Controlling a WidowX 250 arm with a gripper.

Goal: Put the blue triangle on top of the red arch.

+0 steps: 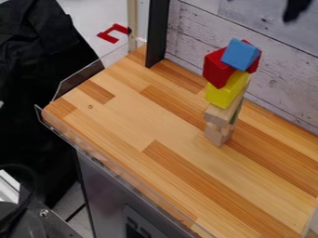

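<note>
Tilted blue triangle [240, 54] on red arch [216, 69], yellow block [225, 93] and grainy wood blocks [220, 114] beneath, lower-left of hanging gripper [297, 9], opening and hold unclear

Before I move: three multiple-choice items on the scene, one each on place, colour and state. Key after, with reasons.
1. Where is the blue block?
A. Under the yellow block
B. Flat on the counter
C. At the top of the stack

2. What colour is the block directly above the topmost wood block?
A. Green
B. Yellow
C. Blue

3. What state is the stack in?
A. Standing
B. Toppled
C. Split into two stacks

Key:
1: C. The blue block sits highest, over the red.
2: B. The yellow block comes between the wood block and the red.
3: A. The pieces rise in one column from the counter.
</note>
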